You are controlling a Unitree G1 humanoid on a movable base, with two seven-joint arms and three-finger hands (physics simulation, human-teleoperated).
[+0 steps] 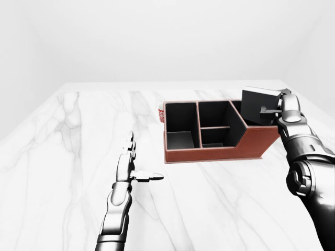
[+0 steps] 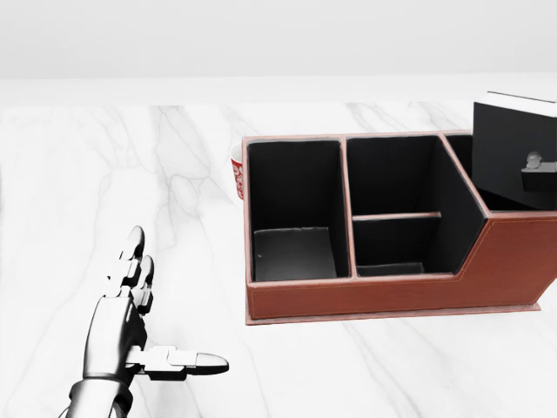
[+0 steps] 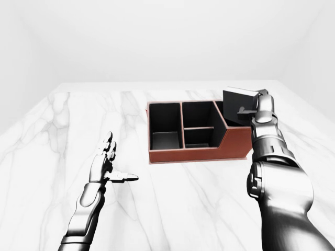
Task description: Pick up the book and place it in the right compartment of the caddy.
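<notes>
The right hand (image 1: pixel 278 107) is clenched on the black book (image 2: pixel 515 152), a finger lying across its dark cover, and holds it upright over the right compartment of the reddish-brown caddy (image 2: pixel 365 296), its lower edge dipping behind the caddy's sloped right wall; whether the book touches the bottom of the compartment is hidden from view. A thin white band of pages shows along the book's top edge in the head view. The caddy sits on the white marble desk (image 2: pixel 130 174), its tall left compartment and the two smaller middle ones dark inside. Just beside the caddy's upper left corner, a small white cup with red markings (image 2: pixel 236 177) peeks out from behind the wall. Well apart from all this, at the lower left of the head view, the left hand (image 2: pixel 139 318) hangs above the desk with its fingers released and spread, the thumb pointing out to the right, gripping nothing
</notes>
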